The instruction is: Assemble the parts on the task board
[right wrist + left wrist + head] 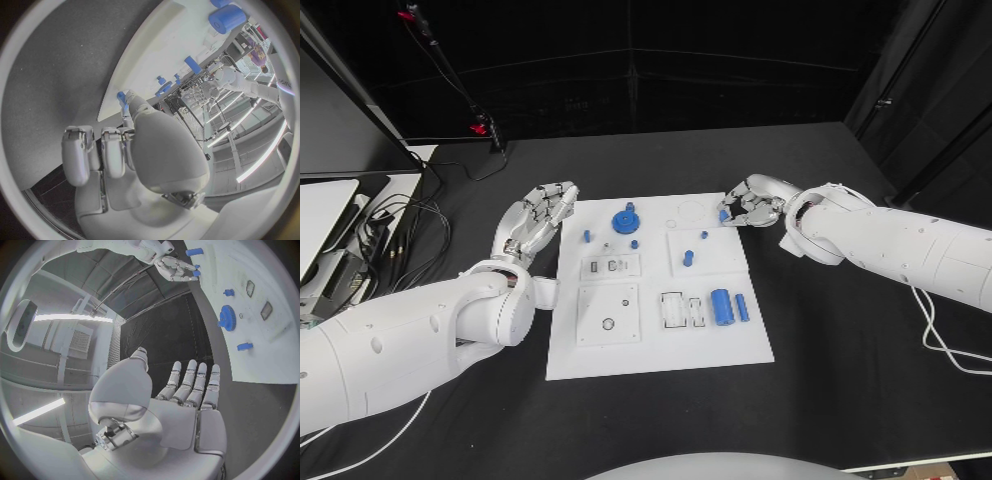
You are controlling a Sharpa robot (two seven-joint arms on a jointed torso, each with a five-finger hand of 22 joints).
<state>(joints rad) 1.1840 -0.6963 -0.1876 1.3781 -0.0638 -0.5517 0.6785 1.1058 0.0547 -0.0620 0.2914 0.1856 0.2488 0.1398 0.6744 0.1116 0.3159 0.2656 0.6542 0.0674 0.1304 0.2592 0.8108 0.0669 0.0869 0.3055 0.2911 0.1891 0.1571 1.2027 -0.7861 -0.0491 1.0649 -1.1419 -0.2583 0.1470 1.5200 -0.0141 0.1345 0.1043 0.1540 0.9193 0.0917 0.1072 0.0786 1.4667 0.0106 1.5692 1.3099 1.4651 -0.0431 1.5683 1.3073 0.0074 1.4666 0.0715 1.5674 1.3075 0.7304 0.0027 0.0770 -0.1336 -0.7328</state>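
The white task board (661, 350) lies in the middle of the black surface (848, 400), between the two arms. Left hand (538, 222) — just off the board's left edge, fingers straight and apart, holding nothing; the left wrist view shows the same spread fingers (187, 382) above the dark surface. Right hand (750, 208) — at the board's far right corner, fingers curled in on a small blue part (122, 98) pinched at the fingertips. On the board: a blue gear (626, 220) near the far edge, a small blue peg (688, 258) toward the middle, and a blue cylinder (721, 306) with a thinner blue pin (741, 307) just beside it, toward the near right.
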